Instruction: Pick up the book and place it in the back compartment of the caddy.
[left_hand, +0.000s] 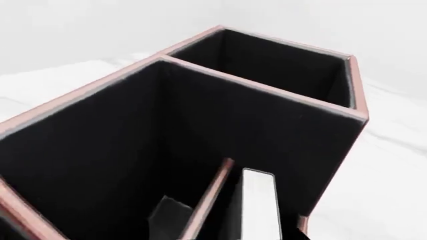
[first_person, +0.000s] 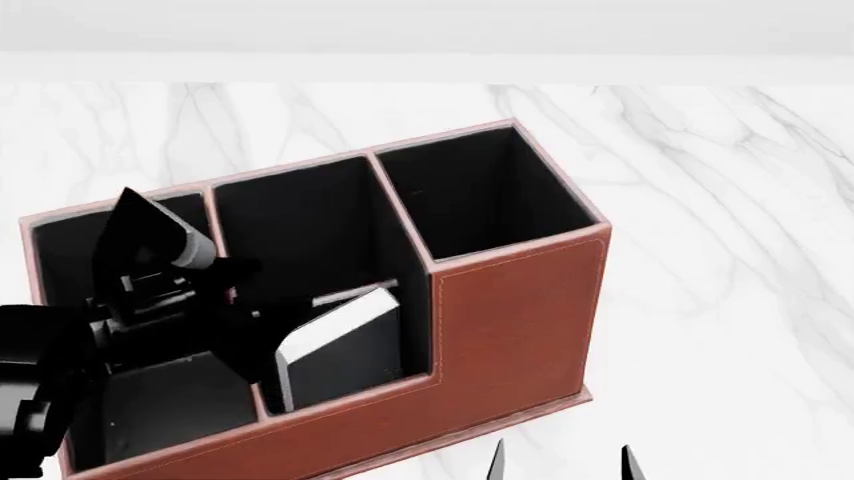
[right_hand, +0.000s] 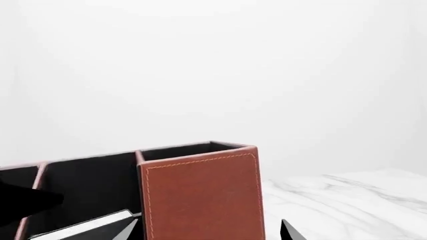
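Reddish-brown caddy (first_person: 514, 320), one book (first_person: 340, 345), two tools on my screens.

I count one caddy on the marble tabletop (first_person: 721, 180), its black-lined cells open at the top; the single black book leans tilted in the low front cell beside the tall right-hand cell, white page edge up. My left tool (first_person: 200, 330) hangs over the caddy's left cells, touching the book's side; I cannot tell its grip. My right tool (first_person: 561, 462) shows two tips spread apart near the front edge. Bare tabletop lies right of the caddy.
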